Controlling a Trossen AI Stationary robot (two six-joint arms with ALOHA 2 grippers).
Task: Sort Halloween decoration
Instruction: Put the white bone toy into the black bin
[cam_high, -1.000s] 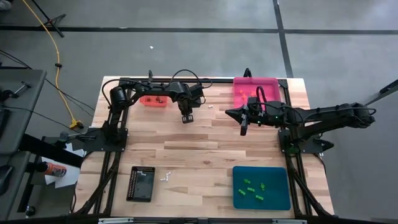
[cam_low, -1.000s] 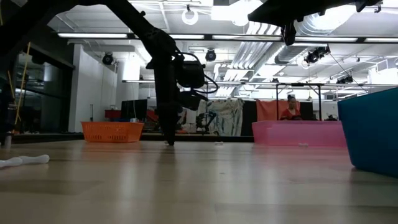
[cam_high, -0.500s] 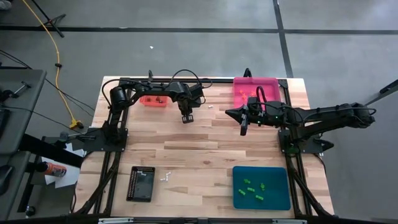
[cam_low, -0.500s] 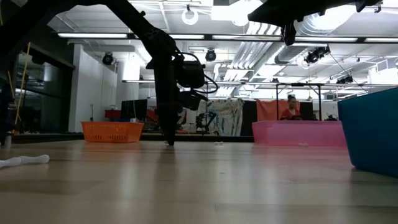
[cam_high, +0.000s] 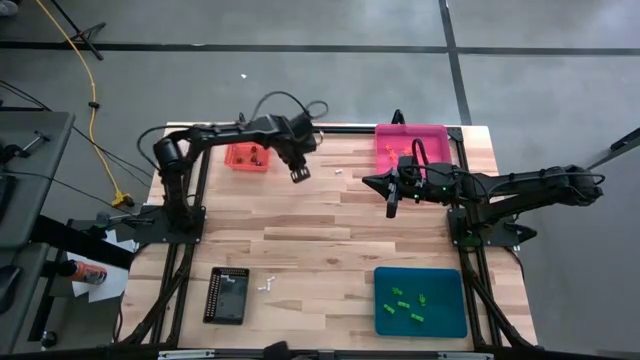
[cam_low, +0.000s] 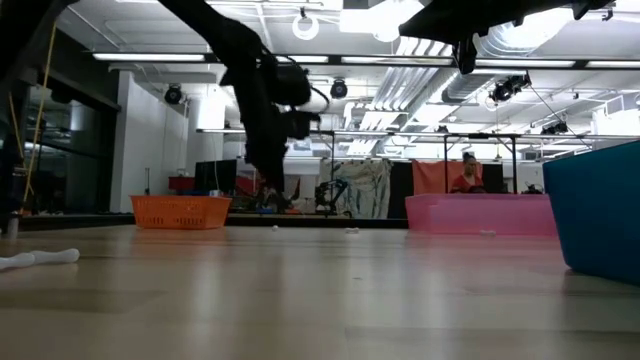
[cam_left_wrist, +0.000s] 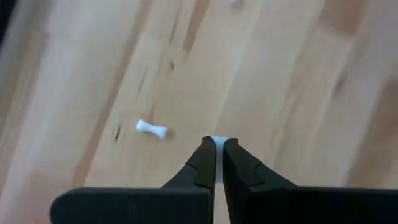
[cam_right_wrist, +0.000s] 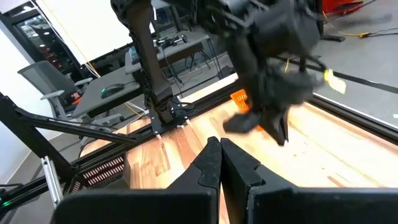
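Note:
My left gripper (cam_high: 299, 172) hangs above the far middle of the table, beside the orange tray (cam_high: 250, 156), shut on a tiny white trinket (cam_left_wrist: 218, 141). A white bone-shaped trinket (cam_left_wrist: 151, 129) lies flat on the wood below it, and another white one (cam_high: 340, 172) lies to its right. Several green trinkets (cam_high: 405, 305) lie in the teal tray (cam_high: 450, 322) at the near right. My right gripper (cam_high: 391, 208) hovers shut and holding nothing, high over the table's right middle, beside the pink tray (cam_high: 432, 138). My left gripper pinches the white trinket between its two fingertips (cam_left_wrist: 205, 152), coming from above and pointing steeply down. Only a sliver of the trinket (cam_left_wrist: 218, 141) shows between the tips. It is lifted clear of the table.
A black tray (cam_high: 226, 294) lies at the near left with two white trinkets (cam_high: 268, 285) beside it. Dark trinkets sit in the orange tray. Bare wood spans the table's middle. A person (cam_low: 467, 172) stands in the room beyond.
My left gripper has risen from the tabletop, staying shut, and has drifted a little toward the far edge and the orange tray. The white trinket has come up with it, clear of the wood. Most of the rise came in the last half second.

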